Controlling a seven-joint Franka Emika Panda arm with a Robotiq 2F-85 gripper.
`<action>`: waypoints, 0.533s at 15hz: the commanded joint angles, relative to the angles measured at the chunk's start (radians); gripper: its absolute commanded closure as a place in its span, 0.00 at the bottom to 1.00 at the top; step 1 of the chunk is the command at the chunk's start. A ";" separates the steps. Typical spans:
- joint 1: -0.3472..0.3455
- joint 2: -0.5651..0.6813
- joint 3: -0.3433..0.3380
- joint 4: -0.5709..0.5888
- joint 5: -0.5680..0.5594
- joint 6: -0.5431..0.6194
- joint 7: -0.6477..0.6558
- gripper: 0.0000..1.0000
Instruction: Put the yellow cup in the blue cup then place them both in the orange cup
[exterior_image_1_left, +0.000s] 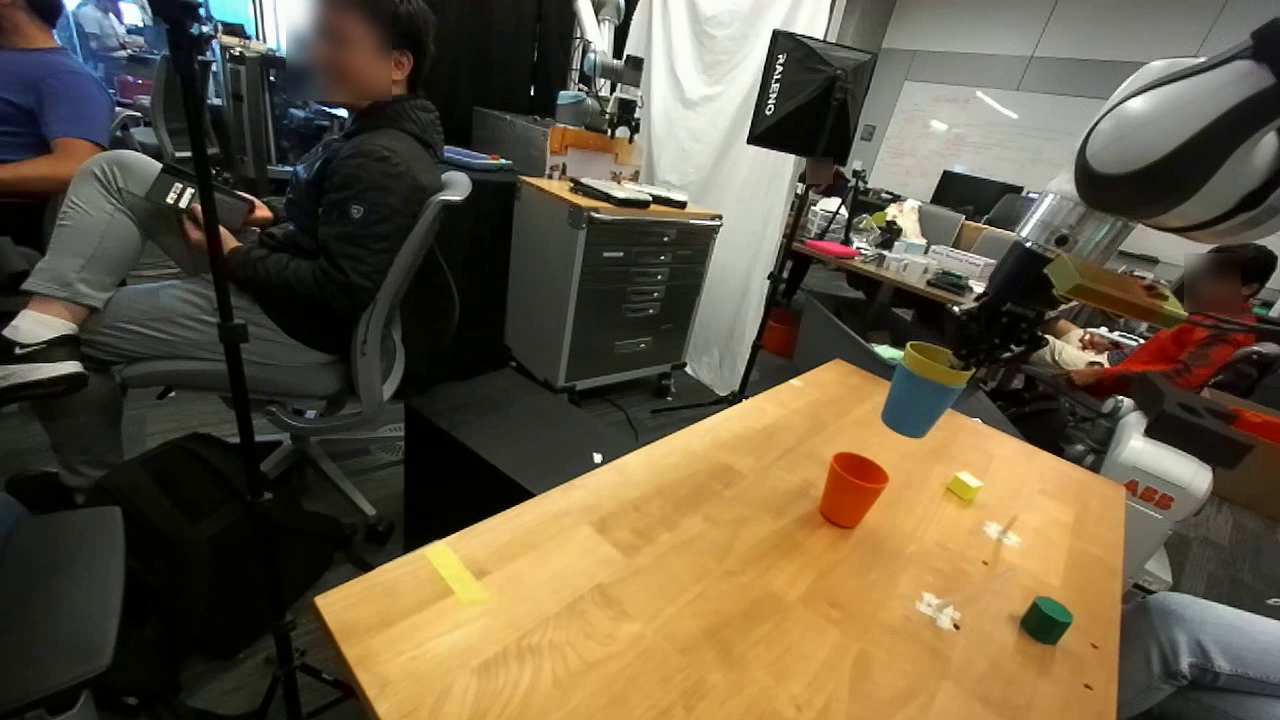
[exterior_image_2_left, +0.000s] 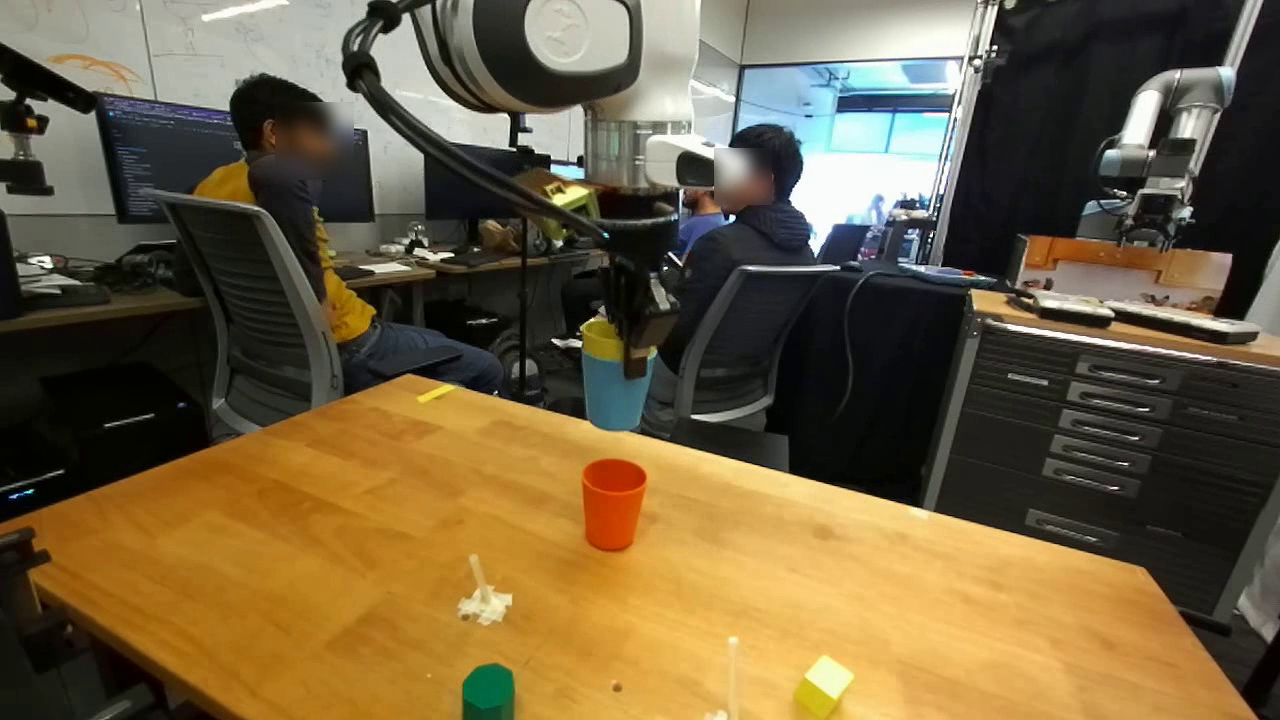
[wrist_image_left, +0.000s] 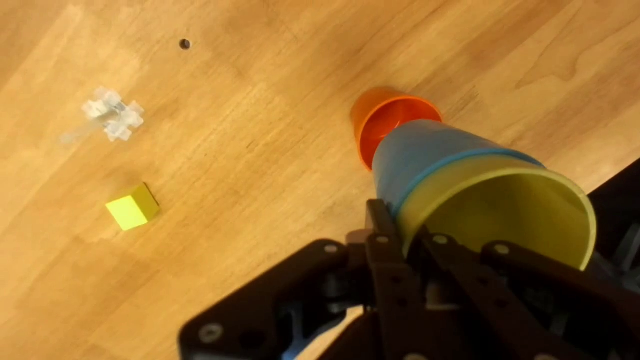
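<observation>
Arm (exterior_image_2_left: 560, 50) is reaching down from above, gripper (wrist_image_left: 400, 222) pointing toward the table (exterior_image_1_left: 650, 560) and pinching doubled cup walls, one finger inside the yellow cup (wrist_image_left: 520, 215), one outside the blue cup (exterior_image_2_left: 612, 395). Yellow is sitting nested in blue, both hanging off the table; orange cup (exterior_image_1_left: 852, 492) is standing upright on it, lower and apart.

yel cup (wrist_image_left: 507, 212), blu cup (exterior_image_2_left: 612, 400), orng cup (exterior_image_2_left: 613, 510), grn block (exterior_image_1_left: 1047, 621), wood-grain tbl (exterior_image_1_left: 690, 570)

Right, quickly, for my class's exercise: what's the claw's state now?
Claw: closed, holding the tapered yellow plastic cup nested inside the tapered blue plastic cup.
</observation>
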 joint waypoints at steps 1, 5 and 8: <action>-0.039 0.074 0.017 0.044 0.048 0.020 -0.062 0.94; -0.051 0.132 0.027 0.074 0.050 0.052 -0.080 0.94; -0.030 0.129 0.043 0.058 0.040 0.095 -0.066 0.94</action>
